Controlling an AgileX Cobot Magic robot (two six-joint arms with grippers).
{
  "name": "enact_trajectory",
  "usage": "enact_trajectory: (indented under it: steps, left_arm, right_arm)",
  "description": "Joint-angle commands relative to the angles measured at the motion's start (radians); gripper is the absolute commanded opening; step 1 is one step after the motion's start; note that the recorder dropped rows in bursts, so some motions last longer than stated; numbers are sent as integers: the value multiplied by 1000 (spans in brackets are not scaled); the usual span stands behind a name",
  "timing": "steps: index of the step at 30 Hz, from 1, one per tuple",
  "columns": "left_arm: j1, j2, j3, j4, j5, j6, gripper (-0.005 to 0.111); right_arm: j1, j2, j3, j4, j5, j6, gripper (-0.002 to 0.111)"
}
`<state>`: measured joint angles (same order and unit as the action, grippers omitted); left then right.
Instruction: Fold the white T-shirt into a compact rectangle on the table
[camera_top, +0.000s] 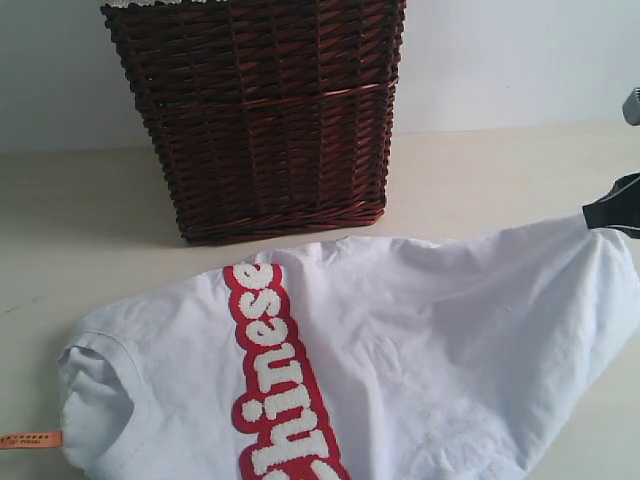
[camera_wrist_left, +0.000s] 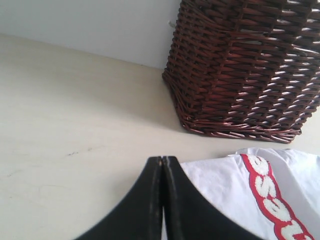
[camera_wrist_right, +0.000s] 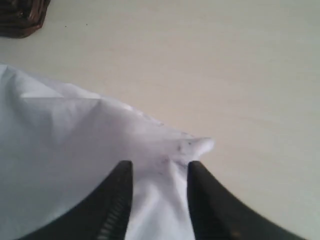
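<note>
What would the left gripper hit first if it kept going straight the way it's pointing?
Most likely bare table. The shut left gripper aims at open surface short of the basket, with the shirt off to its side. Depth is unclear, so the basket's near corner can't be ruled out.

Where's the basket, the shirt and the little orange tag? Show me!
basket (camera_top: 260, 110): exterior view, on its woven front wall.
shirt (camera_top: 450, 330): exterior view, on the plain white cloth beside the red letters.
orange tag (camera_top: 28, 439): exterior view, on the middle of the strip.
</note>
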<state>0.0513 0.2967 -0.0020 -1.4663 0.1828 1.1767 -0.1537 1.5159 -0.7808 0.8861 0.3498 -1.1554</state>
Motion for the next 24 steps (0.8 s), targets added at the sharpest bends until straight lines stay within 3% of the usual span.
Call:
enact_trajectory:
  steps: [1, 4, 6, 8, 13, 15, 20, 22, 24]
  left_arm:
    - [-4, -7, 2, -3, 5, -3, 0]
    - [-4, -7, 2, -3, 5, -3, 0]
    - [-4, -7, 2, -3, 5, -3, 0]
    - [-4, -7, 2, -3, 5, -3, 0]
    - [-4, -7, 2, -3, 2, -3, 0]
    - [-4, -7, 2, -3, 2, -3, 0]
    - [-4, -7, 2, -3, 2, -3, 0]
    - [-4, -7, 2, -3, 2, -3, 0]
    - [-4, -7, 2, -3, 2, -3, 0]
  right_arm:
    - [2, -28, -4, 9, -62, -55, 53]
    - [-1, -137, -4, -242, 93, -20, 53]
    - [-16, -218, 14, -374, 351, 44, 53]
    - [-20, -235, 87, -408, 495, -92, 53]
    - [-20, -114, 294, -357, 214, -666, 53]
    - [-20, -41, 301, -268, 63, -771, 52]
    - [-20, 103, 293, -230, -30, -950, 45]
    - [-20, 140, 293, -230, -62, -950, 40]
    - [-20, 153, 293, -230, -71, -950, 23]
